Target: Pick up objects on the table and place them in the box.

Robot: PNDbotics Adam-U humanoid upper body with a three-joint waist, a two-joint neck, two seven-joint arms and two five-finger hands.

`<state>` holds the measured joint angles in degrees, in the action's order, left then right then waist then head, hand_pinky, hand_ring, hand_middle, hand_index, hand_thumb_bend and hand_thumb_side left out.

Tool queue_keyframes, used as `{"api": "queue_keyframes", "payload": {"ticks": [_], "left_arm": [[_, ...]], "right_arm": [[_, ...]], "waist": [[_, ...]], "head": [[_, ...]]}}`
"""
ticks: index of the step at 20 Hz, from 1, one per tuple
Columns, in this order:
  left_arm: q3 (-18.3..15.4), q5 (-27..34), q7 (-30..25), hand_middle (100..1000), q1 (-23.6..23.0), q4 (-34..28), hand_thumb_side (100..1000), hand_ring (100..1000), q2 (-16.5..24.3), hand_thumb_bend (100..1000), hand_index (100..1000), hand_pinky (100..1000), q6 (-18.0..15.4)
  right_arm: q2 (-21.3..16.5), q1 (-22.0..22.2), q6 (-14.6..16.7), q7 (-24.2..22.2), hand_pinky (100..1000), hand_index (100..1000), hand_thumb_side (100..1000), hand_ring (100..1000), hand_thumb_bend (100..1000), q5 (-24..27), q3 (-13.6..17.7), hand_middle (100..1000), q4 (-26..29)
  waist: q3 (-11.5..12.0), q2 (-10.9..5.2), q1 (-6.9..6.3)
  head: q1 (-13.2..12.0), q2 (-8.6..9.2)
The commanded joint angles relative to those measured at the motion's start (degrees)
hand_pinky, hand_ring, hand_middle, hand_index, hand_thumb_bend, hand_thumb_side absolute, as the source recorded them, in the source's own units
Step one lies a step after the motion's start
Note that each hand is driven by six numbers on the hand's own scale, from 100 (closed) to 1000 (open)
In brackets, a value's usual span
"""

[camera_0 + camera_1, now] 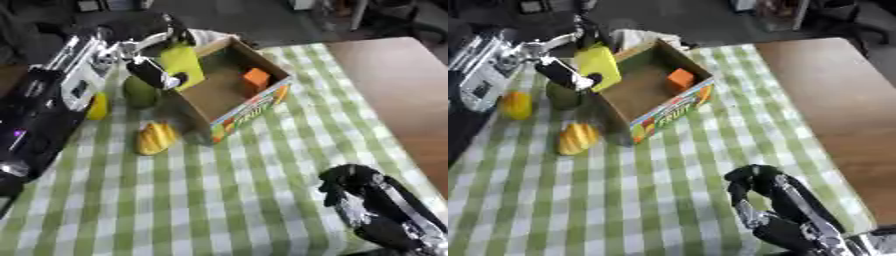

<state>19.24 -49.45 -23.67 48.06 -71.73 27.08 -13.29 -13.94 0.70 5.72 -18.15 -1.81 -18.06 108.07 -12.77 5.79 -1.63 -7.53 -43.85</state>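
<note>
An open cardboard box (259, 101) stands on the green checked cloth, with an orange block (256, 78) inside it. My left hand (156, 50) hovers over the box's left wall, holding a thick yellow-green block (182, 63). Beside the box on the left lie a green round fruit (139, 92), a yellow ribbed bread roll and a small yellow fruit (516, 105). My right hand (756, 186) hovers at the front right with curled fingers and nothing in it.
Bare brown tabletop (402, 85) runs along the right past the cloth's edge. A white thing (636, 36) lies behind the box. The cloth in front of the box is bare checks (227, 190).
</note>
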Motion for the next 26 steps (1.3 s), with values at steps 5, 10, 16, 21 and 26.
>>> {"api": "queue_keyframes", "payload": {"ticks": [5, 10, 16, 21, 26], "left_arm": [[1.38, -2.16, 1.86, 660, 1.86, 2.04, 245, 543, -3.15, 219, 814, 573, -1.98], [2.05, -5.03, 3.89, 673, 2.24, 2.79, 251, 551, -5.0, 242, 827, 578, -0.33], [2.62, -8.5, 0.85, 746, 2.04, 4.16, 310, 631, -5.58, 333, 884, 656, 0.16], [2.18, -10.74, -2.86, 793, 1.61, 3.79, 395, 700, -4.8, 323, 921, 717, 0.15], [1.61, -8.37, -4.88, 811, 1.1, -0.17, 456, 724, -2.16, 264, 937, 740, 0.19]], "right_arm": [[-0.28, -0.72, 0.04, -0.5, 694, 690, 325, 465, 100, 0.54, -0.29, 523, 0.66], [-0.22, -0.77, 0.02, -0.67, 694, 690, 325, 465, 100, 0.62, -0.42, 523, 0.64], [-0.19, -0.84, 0.01, -0.72, 694, 690, 326, 465, 100, 0.65, -0.45, 523, 0.56], [-0.15, -0.79, 0.01, -0.58, 694, 689, 326, 465, 100, 0.56, -0.29, 523, 0.42], [-0.16, -0.7, 0.05, -0.39, 694, 689, 326, 465, 100, 0.4, -0.07, 523, 0.29]], "waist": [[-0.39, -0.37, 0.3], [-0.6, -0.31, 0.47], [-0.71, -0.37, 0.4], [-0.72, -0.46, 0.28], [-0.52, -0.57, 0.16]], "head": [[-0.12, -0.27], [-0.13, -0.27], [0.01, -0.27], [0.29, -0.27], [0.74, -0.27]]}}
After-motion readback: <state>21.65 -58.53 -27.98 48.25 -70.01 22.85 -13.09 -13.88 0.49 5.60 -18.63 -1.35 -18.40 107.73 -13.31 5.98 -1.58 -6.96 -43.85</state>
